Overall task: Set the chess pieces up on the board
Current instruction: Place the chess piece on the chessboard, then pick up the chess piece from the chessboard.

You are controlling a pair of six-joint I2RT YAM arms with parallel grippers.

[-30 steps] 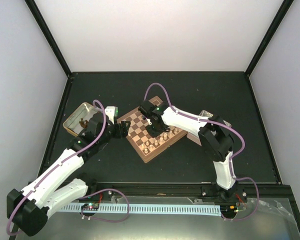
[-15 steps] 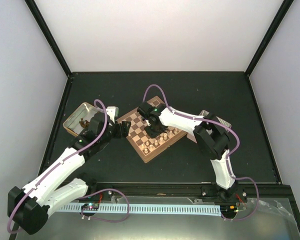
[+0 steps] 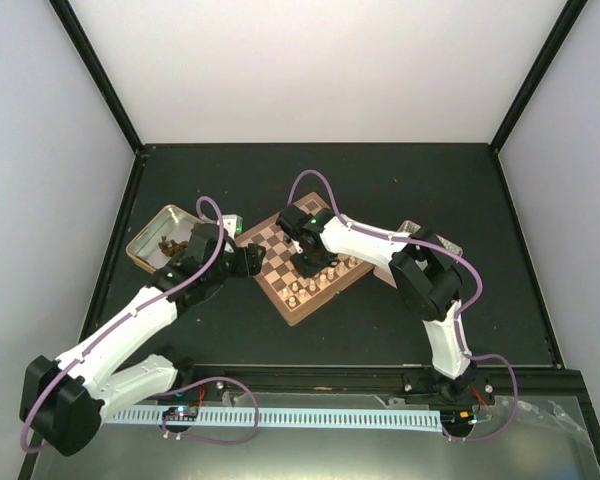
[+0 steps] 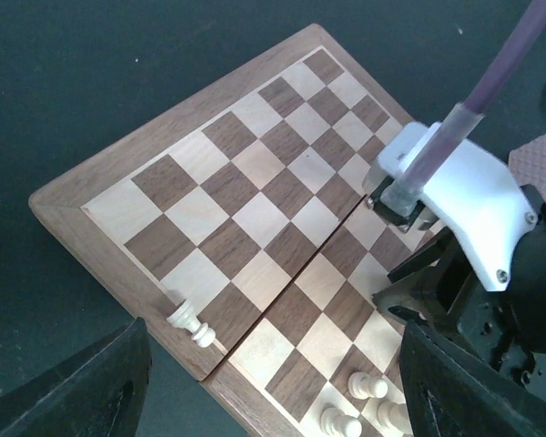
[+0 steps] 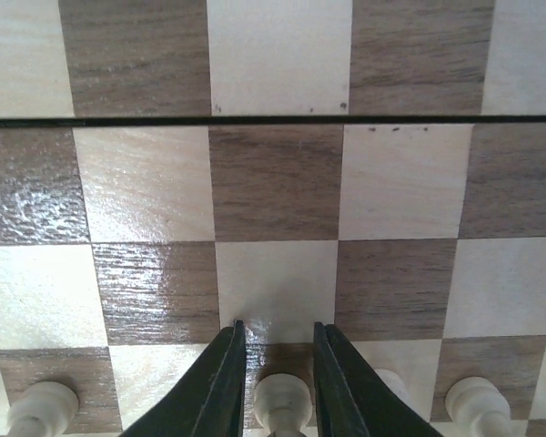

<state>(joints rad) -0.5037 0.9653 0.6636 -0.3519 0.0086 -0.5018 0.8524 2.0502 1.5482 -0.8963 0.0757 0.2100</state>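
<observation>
As if seating the cream pawn (image 5: pixel 282 405) in its row, the right gripper (image 5: pixel 278 330) flanks it, hold unclear; the left gripper (image 4: pixel 273 326) hangs empty, fingers (image 4: pixel 82 391) spread.

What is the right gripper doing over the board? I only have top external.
Observer: The right wrist view shows the right gripper straddling an upright cream pawn. I can't tell whether the fingers touch it.
Operator: Left one holding anything?
Observer: No. The left wrist view shows the left gripper open wide above the board, with nothing between its fingers.
Operator: Any strays?
Observer: One cream piece lies on its side at the board's edge, below the left gripper.
</observation>
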